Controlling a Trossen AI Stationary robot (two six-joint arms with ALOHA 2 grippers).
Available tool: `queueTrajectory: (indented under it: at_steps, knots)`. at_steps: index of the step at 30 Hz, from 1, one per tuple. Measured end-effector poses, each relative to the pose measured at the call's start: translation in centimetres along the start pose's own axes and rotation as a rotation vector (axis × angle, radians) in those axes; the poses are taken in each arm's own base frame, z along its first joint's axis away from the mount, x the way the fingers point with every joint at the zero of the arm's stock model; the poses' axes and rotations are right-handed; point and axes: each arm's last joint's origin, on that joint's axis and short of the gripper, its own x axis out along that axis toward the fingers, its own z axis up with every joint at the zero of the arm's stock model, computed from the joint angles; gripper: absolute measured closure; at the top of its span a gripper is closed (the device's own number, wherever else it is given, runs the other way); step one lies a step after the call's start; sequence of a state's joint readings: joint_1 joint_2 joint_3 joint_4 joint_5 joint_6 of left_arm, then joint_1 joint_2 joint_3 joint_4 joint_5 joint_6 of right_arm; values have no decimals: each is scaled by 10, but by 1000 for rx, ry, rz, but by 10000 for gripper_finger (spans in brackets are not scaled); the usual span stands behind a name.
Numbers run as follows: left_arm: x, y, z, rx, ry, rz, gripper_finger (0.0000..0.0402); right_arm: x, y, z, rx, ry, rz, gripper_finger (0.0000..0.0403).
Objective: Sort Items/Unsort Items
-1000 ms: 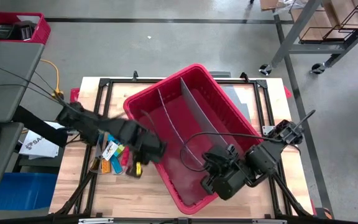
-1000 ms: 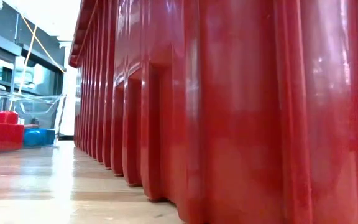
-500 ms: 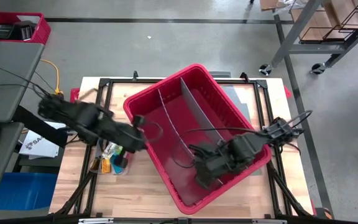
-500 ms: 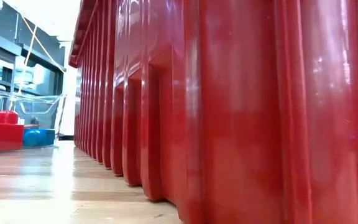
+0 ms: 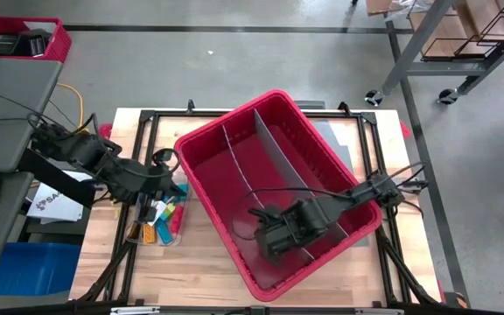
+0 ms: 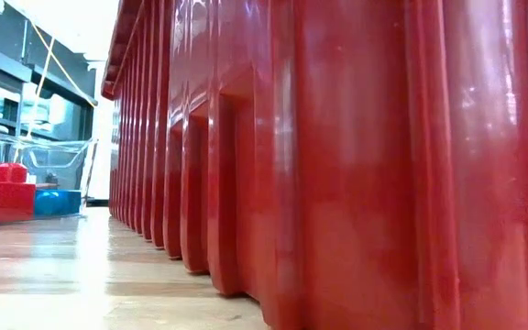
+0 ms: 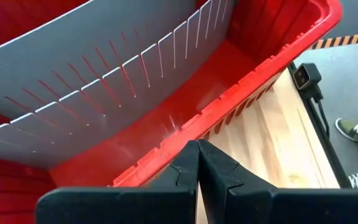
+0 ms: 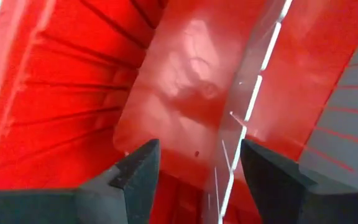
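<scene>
While the right gripper (image 5: 274, 238) reaches down into the near compartment of the large red bin (image 5: 234, 114), at about five o'clock from the table's middle, its fingers (image 8: 140, 171) stand wide apart with nothing between them; only bare red floor and a clear divider (image 8: 253, 93) show past them. The left gripper (image 5: 175, 185) sits at nine o'clock, just outside the bin's wall, with its fingers (image 7: 213, 174) pressed together and empty. The items (image 5: 158, 220) lie in a small heap in a small clear tray at about eight o'clock, beside the bin: orange, blue and yellow blocky pieces (a red one may be alongside, hard to tell). They look light, rigid and smooth, so a squeeze across a block's flat sides should hold best; crowded neighbours could be nudged.
</scene>
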State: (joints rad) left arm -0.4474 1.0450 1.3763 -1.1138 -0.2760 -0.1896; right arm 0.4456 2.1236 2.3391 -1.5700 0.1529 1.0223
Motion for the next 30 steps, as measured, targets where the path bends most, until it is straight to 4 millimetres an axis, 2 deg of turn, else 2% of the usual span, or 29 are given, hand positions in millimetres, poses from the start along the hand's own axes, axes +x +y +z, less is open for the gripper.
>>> queueTrajectory:
  at_steps: [6,8,17,26,30]
  knots:
    - [20,-4,-13,10,22,-36,402,20,-9,7,82,107,-33,187]
    - [23,-6,-13,8,17,-66,401,17,-13,8,84,95,-34,187]
    - [31,-9,-6,-1,-48,-97,401,-54,-40,-6,110,-145,23,187]
    - [43,-1,0,-157,-46,-42,402,-96,-66,-14,181,-137,155,187]
    - [49,1,3,-202,-38,-35,401,-117,-82,-18,147,-248,156,187]
